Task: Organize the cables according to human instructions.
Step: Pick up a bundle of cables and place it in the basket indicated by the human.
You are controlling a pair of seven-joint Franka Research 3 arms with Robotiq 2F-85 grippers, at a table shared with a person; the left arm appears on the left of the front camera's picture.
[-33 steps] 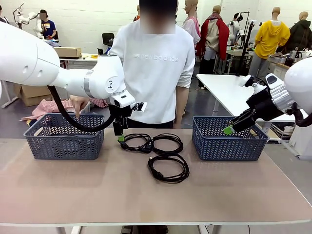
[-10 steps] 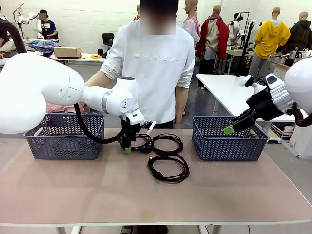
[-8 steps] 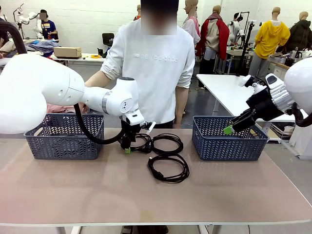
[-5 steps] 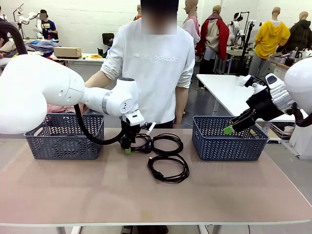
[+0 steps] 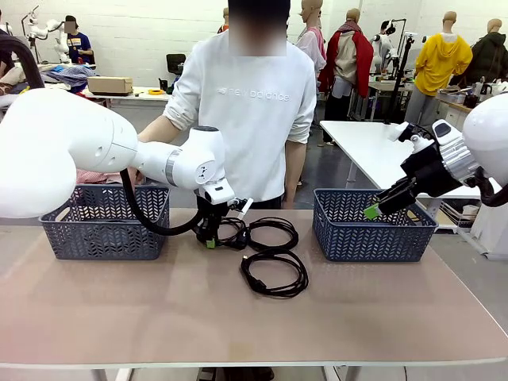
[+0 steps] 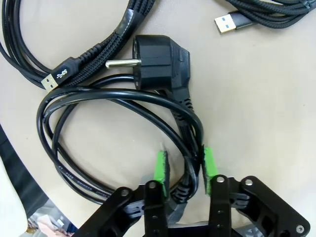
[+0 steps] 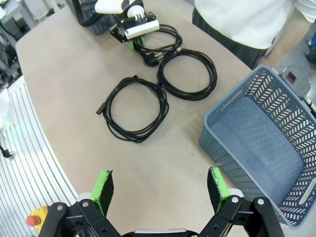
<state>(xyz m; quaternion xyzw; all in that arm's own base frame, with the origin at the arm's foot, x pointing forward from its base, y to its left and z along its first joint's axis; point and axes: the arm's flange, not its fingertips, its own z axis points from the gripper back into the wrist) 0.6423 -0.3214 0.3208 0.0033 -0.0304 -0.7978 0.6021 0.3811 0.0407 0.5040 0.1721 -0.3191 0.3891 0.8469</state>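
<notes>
Here, one grey basket (image 5: 103, 232) sitting at the desk's (image 5: 159, 317) left, left claw (image 5: 209, 242) pinching the leftmost cable (image 6: 163, 61) of three black coils, middle cable (image 5: 295, 234) and near cable (image 5: 276, 293) lying loose mid-desk, second basket (image 5: 373, 238) sitting right, right claw (image 5: 371, 211) hovering spread by its rim.

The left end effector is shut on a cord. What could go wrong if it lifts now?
1. The left end effector pinches only a few strands of the thin black coiled power cord near its plug; the coil may unwind and dangle.
2. The black braided USB cable lies against that coil and might get dragged along.
</notes>
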